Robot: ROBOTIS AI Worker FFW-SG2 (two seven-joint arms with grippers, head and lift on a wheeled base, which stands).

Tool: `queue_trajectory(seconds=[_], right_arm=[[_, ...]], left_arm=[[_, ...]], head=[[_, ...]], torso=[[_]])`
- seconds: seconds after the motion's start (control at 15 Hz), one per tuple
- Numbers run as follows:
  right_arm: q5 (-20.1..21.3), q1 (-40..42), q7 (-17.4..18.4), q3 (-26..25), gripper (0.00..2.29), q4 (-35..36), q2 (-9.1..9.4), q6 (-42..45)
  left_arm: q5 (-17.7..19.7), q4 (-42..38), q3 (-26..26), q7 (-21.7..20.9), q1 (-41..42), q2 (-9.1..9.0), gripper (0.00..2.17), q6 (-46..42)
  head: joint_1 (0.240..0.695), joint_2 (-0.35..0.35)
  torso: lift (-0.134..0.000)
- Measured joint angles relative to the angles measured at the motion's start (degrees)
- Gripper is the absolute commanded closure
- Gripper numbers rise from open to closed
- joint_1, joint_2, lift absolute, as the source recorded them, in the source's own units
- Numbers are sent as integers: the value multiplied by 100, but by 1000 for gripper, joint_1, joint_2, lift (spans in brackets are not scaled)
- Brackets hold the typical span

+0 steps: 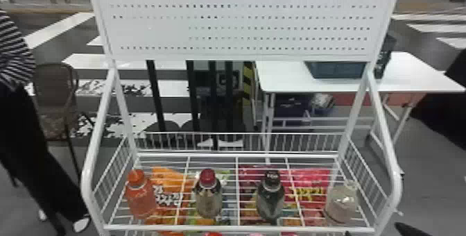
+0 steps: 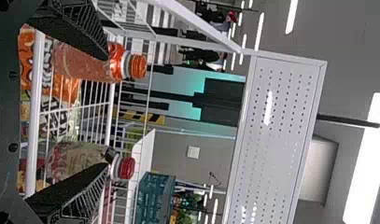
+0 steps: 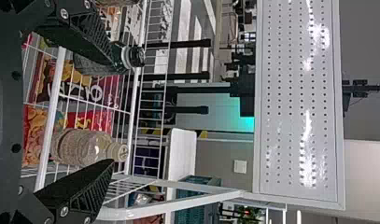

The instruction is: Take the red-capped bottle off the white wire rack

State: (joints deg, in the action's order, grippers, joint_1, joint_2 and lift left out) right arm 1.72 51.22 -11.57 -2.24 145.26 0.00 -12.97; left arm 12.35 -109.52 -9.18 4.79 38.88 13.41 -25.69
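Note:
The red-capped bottle [image 1: 208,193] stands upright on the white wire rack [image 1: 239,229], second from the left in the head view. In the left wrist view my left gripper [image 2: 103,112] is open, its fingers wide apart. One finger overlaps the red-capped bottle [image 2: 78,158], the other overlaps the orange-capped bottle [image 2: 80,63]; whether they touch, I cannot tell. My right gripper [image 3: 112,109] stands open in the right wrist view, with one finger over the black-capped bottle [image 3: 92,65] and the other beside the pale-capped bottle [image 3: 85,145].
Orange [image 1: 140,197], black-capped [image 1: 271,197] and pale-capped [image 1: 341,200] bottles share the shelf. Snack bags [image 1: 170,197] lie beneath its wires. Side rails [image 1: 385,141] and a tall perforated panel [image 1: 242,20] frame the rack. Behind it stands a white table [image 1: 284,77] with a bin [image 1: 336,69].

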Motion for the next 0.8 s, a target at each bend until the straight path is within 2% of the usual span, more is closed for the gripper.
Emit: queue_trajectory(seconds=[0.27,0.53,0.8], right_arm=[[38,10,5,20,147,-3,0,-14],[80,5,5,13,147,-10,0,-63],[102,-21,5,21,147,-38,0,-91]], left_arm=[[-171,934,-597,404,-719,3,39,-355],[-226,1471,-1087,433,-1338,-26,-2,-344],[-204,1566,-1208,151,-1876,-72,-2,732]], head=[[499,0],[499,0],[499,0]], torso=[[0],[0],[0]])
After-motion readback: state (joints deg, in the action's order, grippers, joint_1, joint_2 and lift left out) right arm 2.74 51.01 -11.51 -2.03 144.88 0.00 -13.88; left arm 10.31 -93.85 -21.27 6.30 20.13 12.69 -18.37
